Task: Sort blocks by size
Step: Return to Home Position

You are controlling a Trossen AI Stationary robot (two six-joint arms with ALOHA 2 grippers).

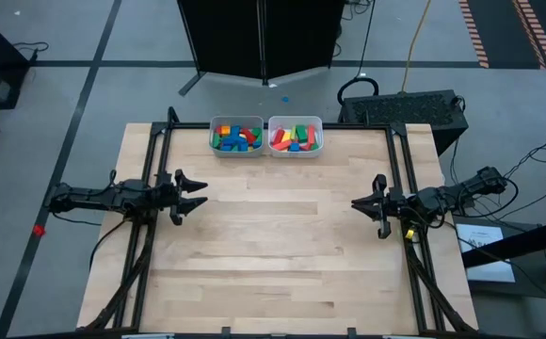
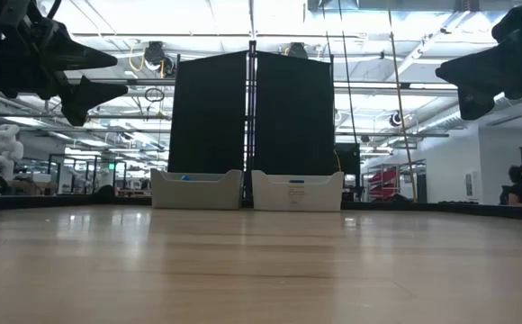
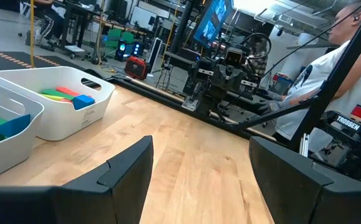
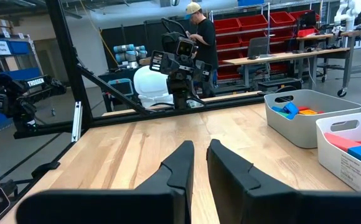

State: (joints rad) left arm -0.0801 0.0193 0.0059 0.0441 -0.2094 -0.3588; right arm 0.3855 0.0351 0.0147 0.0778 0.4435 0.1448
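The blocks lie heaped in two pale bins standing side by side at the middle of the table's far edge. The left bin (image 1: 236,137) holds green, blue, orange and red blocks (image 1: 237,138). The right bin (image 1: 296,137) holds red, pink, yellow, green and blue blocks (image 1: 295,138). My left gripper (image 1: 196,191) hovers open above the table's left side, pointing level toward the middle, with nothing between its fingers (image 3: 199,149). My right gripper (image 1: 356,202) hovers shut above the right side, its fingers (image 4: 200,152) close together with nothing between them.
Bare wooden tabletop (image 1: 278,245) stretches between the two arms and toward the near edge. A black frame (image 1: 160,141) runs along the table's sides. A person (image 3: 317,81) sits beyond the right edge; another person (image 4: 202,37) stands beyond the left edge.
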